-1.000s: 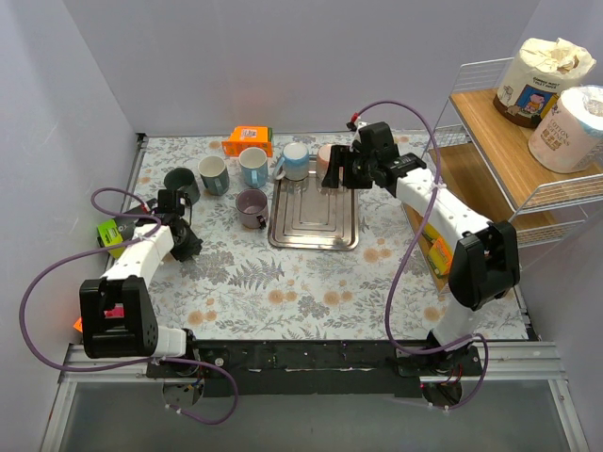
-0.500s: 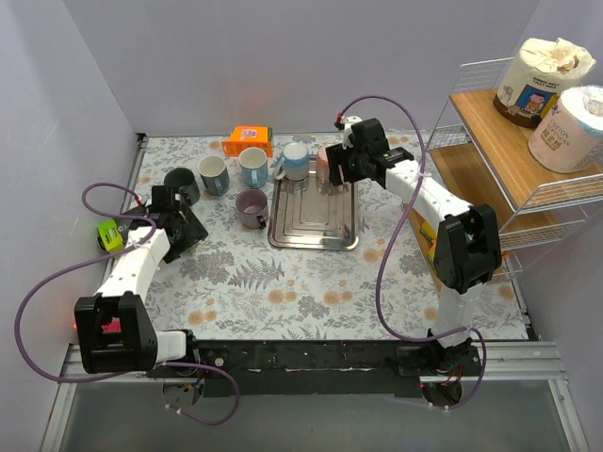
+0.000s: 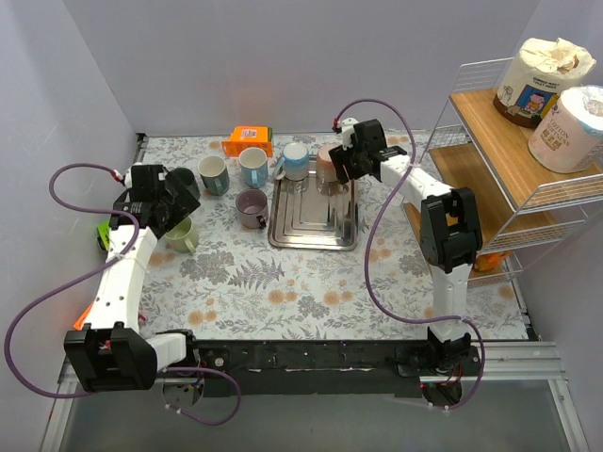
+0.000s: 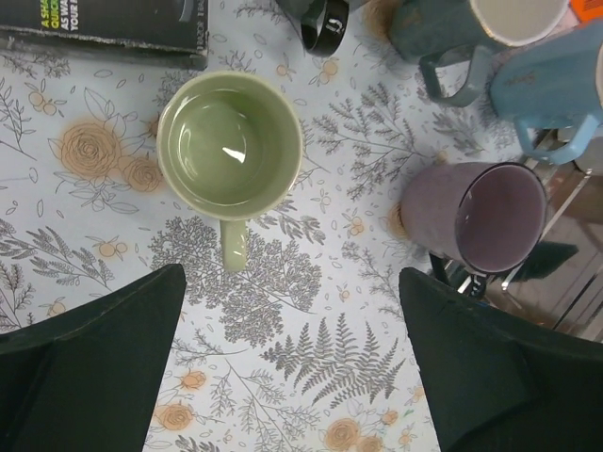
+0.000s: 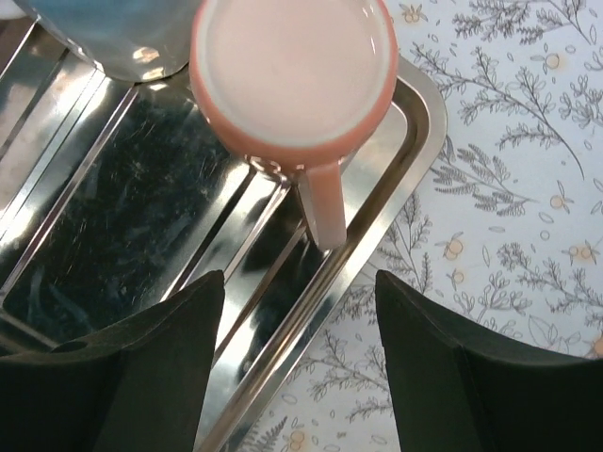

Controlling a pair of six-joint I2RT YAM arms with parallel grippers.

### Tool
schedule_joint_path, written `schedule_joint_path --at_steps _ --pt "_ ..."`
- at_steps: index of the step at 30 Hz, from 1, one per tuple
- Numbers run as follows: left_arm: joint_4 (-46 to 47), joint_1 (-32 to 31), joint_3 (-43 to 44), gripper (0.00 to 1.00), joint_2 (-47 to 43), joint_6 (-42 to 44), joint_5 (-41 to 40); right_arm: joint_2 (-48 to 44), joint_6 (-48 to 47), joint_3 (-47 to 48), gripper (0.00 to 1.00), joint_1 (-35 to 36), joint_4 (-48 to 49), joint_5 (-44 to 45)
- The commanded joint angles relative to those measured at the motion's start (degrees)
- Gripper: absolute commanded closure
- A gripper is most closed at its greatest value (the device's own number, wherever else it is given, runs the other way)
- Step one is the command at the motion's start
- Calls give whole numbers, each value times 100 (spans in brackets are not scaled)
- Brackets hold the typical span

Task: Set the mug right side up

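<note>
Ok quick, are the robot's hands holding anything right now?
Left hand: open, holding nothing, above the green mug.
Right hand: open, holding nothing, above the pink mug.

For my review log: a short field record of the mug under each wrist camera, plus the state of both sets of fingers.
left fingers: open, clear of the green mug
green mug: upright on the table, mouth up, empty
right fingers: open, not touching the pink mug
pink mug: at a corner of the metal tray, flat pale face up, apparently its base, so likely inverted
</note>
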Motion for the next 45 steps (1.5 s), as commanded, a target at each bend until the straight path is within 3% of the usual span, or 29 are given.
schedule_joint_path --at_steps 1,15,21,26,33,36,37,39,45 --pt "-230 -35 576 3 105 -50 -5 269 -221 684 28 -27 159 -8" --pt "-63 -141 1131 2 483 -103 435 1113 -28 1256 30 -53 370 132" --pt "-46 -323 1157 2 579 -112 470 1184 43 1221 36 -53 484 150" --pt "-19 -351 1166 2 632 -94 505 1298 -1 1291 52 -53 458 150" --pt "-28 -404 1166 2 615 -77 409 1324 -124 1203 63 -71 546 378" --pt "-19 -413 1148 2 606 -77 409 1316 -133 1203 77 -71 546 352" --pt "-19 -413 1148 2 606 -68 417 1307 -150 1212 88 -71 520 352" --pt "-2 -422 1148 2 606 -77 426 1254 -186 1186 99 -71 493 360" --pt "103 -474 1175 2 553 -24 724 631 -520 632 99 -71 642 352"
